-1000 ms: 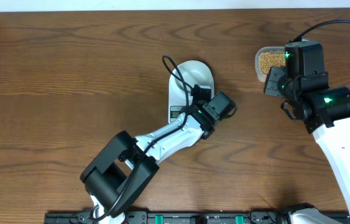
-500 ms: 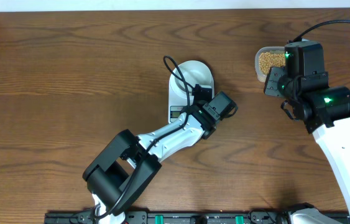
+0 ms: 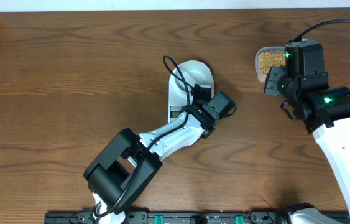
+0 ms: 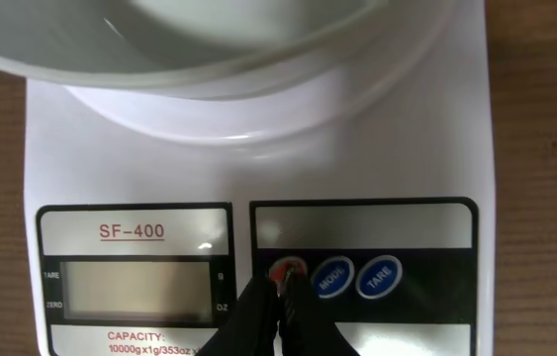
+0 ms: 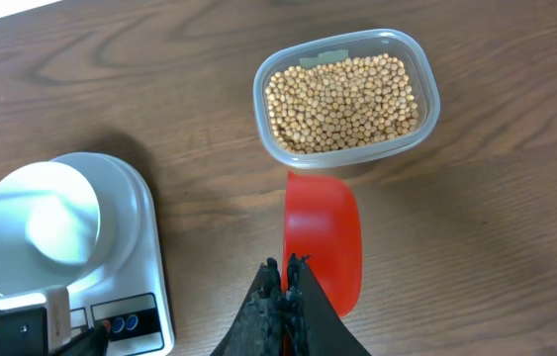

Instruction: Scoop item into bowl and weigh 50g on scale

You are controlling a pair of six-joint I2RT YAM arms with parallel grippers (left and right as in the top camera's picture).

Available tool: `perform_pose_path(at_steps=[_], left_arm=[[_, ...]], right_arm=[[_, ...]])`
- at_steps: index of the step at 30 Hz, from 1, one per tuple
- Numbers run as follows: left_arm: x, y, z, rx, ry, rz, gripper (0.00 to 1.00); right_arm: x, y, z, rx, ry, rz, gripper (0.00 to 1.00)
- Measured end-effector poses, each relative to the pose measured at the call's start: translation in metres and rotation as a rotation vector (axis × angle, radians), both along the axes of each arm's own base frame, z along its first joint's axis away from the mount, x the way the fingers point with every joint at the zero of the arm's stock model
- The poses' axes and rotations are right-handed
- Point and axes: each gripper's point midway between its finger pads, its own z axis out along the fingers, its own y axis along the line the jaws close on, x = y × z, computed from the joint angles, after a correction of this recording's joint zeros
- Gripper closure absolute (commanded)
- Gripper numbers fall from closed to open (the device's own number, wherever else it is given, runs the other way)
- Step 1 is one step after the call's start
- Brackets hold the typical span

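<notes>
While shut, left jaws at scale [image 4: 258, 178] button [image 4: 283, 265].

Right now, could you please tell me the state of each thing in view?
bowl: empty, on the scale
scale: display blank
beans: in the tub
tub: open
scoop: empty
left hand: shut, at red button
right hand: shut on scoop

Reaching diagonally up and right from the near base with the left arm [image 3: 162, 134], elbow bent, left gripper [image 4: 283, 287] pinched closed, tips pointing down. Extending the right arm [image 3: 342, 137] forward along the right side, right gripper [image 5: 286, 275] clamping a red scoop [image 5: 327, 237].
</notes>
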Motion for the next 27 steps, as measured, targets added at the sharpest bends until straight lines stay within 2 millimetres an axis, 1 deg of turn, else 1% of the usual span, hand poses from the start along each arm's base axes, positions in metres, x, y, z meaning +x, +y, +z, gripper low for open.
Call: perform_pose_path(at_steps=[9,27], left_arm=[[0.0025,0.0044,0.0016,-0.001,-0.019,0.048,0.93],[0.0005,0.0061,0.0005,0.019,-0.009,0.028,0.93]], right_arm=[[-0.0002,0.0000,-0.0003,0.000,0.001,0.000,0.99],[-0.0001,0.0000,-0.0001,0.000,0.000,0.000,0.99]])
